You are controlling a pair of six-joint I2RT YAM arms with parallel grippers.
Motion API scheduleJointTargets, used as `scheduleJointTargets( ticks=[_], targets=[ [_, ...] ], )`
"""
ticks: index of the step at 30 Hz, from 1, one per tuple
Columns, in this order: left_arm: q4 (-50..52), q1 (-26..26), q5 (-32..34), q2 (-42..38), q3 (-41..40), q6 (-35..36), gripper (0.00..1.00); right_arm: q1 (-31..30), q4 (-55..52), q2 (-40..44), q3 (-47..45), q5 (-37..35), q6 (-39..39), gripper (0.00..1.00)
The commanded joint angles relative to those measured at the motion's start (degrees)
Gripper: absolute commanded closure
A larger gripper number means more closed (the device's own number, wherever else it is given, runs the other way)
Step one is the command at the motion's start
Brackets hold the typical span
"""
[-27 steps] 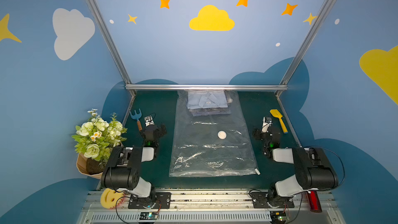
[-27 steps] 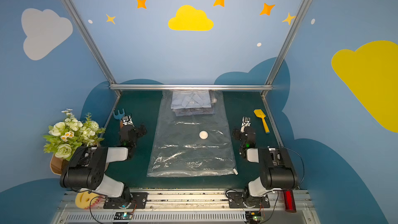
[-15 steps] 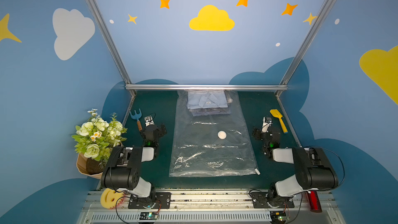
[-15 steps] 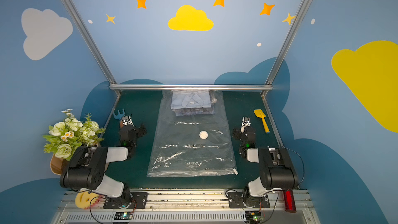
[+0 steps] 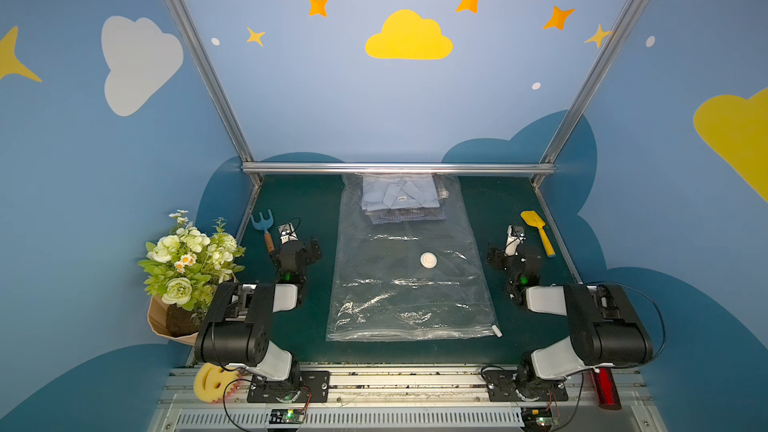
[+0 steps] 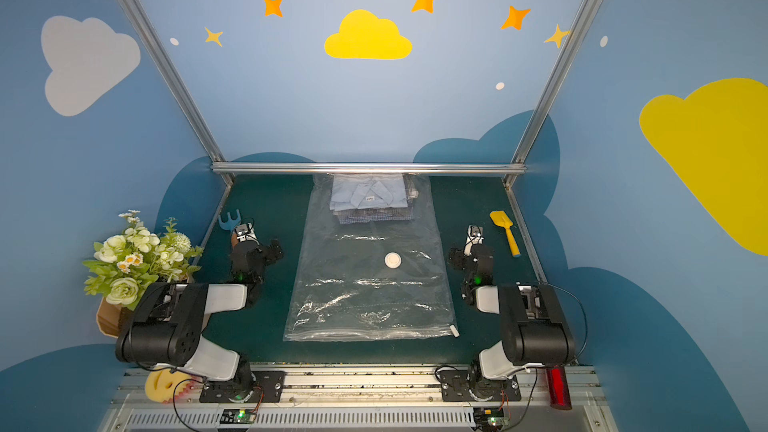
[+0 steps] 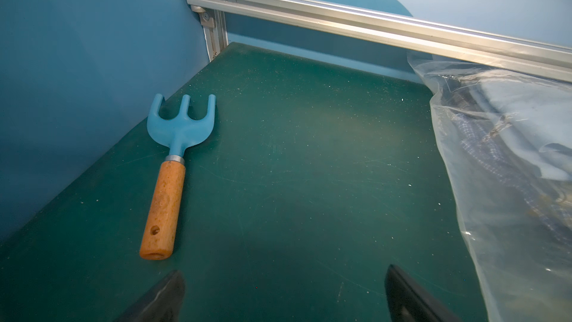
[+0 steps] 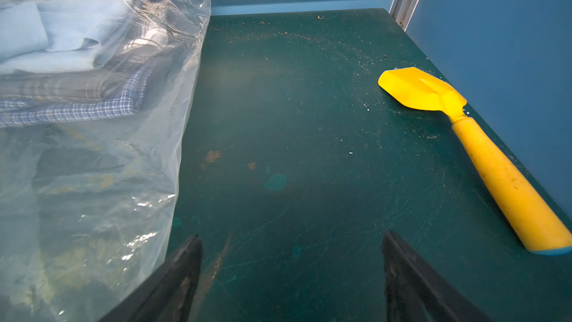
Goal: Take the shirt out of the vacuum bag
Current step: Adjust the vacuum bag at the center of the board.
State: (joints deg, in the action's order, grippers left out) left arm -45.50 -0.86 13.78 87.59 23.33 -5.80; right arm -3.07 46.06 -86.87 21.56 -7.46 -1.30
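Nothing's budged since the earlier frames, both arms are parked just the same. The vacuum bag (image 5: pixel 409 284) lies flat between the two grippers. The shirt (image 5: pixel 399 197), light blue and folded on top of checked fabric, sits in the bag's far end, ahead of both grippers. The left gripper (image 7: pixel 284 269) is spread wide over the bare green table (image 7: pixel 309 181), with a blue rake (image 7: pixel 173 156) just outboard of it. The right gripper (image 8: pixel 291 235) is spread too, with a yellow shovel (image 8: pixel 464 137) on its outer side. Blue walls (image 5: pixel 374 110) with clouds all round.
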Motion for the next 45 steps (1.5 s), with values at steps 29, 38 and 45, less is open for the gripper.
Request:
scheduleJointTargets(
  ticks=[29,38,45],
  targets=[
    [33.5,-0.9,-17.4,0.1,23.2,-16.6,0.12,3.4,-44.2,-18.1,48.1,33.0,-17.4,0.24],
    [39.0,1.1,-39.6,20.7,41.9,-17.7,0.15,4.8,-42.6,-39.7,68.6,44.8,-26.8,0.36],
    [42.3,1.7,-39.4,27.9,49.3,-18.6,0.14,3.5,-40.7,-47.0,75.3,45.7,-31.5,0.4]
  ],
)
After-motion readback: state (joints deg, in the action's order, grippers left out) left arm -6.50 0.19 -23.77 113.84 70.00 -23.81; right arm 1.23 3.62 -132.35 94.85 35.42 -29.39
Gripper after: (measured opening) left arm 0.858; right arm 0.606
